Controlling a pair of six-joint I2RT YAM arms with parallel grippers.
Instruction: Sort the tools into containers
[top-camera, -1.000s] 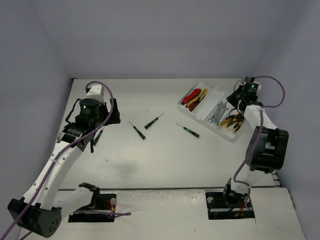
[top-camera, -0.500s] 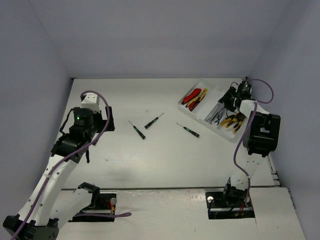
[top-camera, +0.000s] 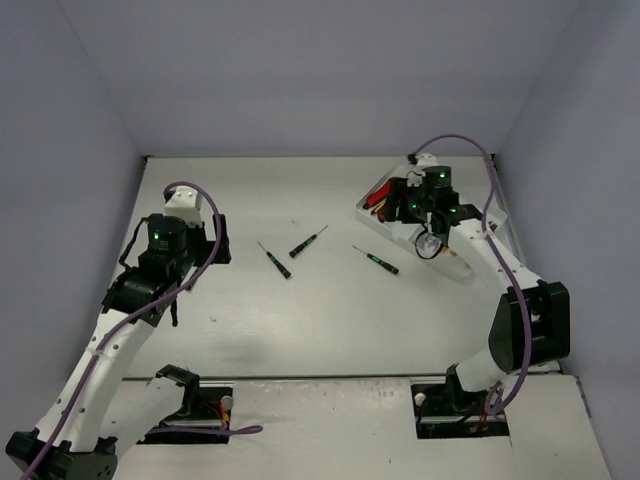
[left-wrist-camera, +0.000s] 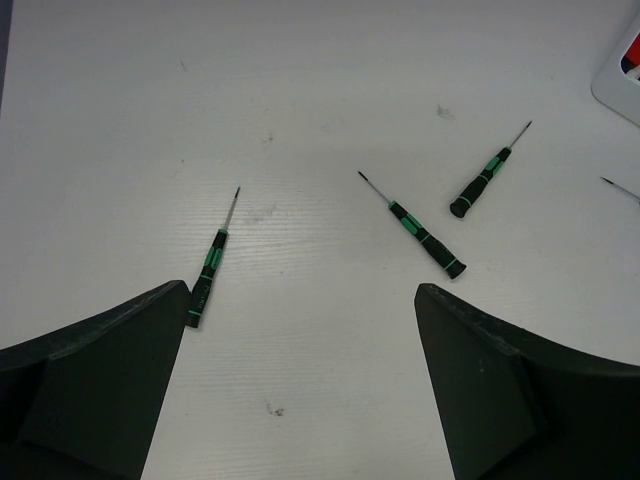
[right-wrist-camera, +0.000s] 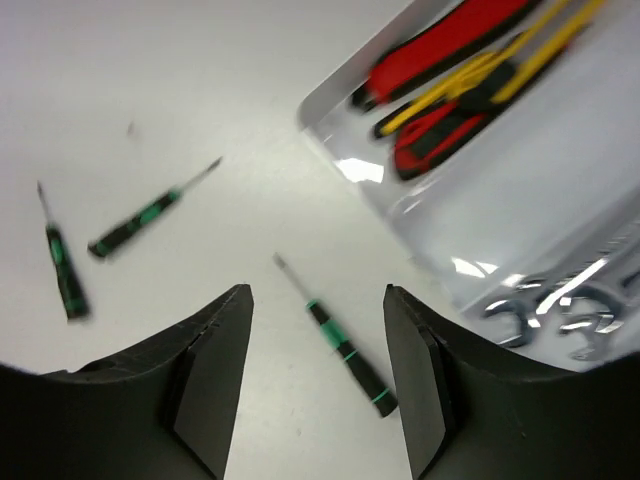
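Overhead, we see four black-green screwdrivers (top-camera: 274, 259) loose on the white table (top-camera: 300, 320) between lavender walls (top-camera: 300, 80), the sorting tray (right-wrist-camera: 540, 195) far right. The left gripper (left-wrist-camera: 300, 295) and right gripper (right-wrist-camera: 318, 300) are both spread, empty.

No text, label, brand, number or sign can be read anywhere.
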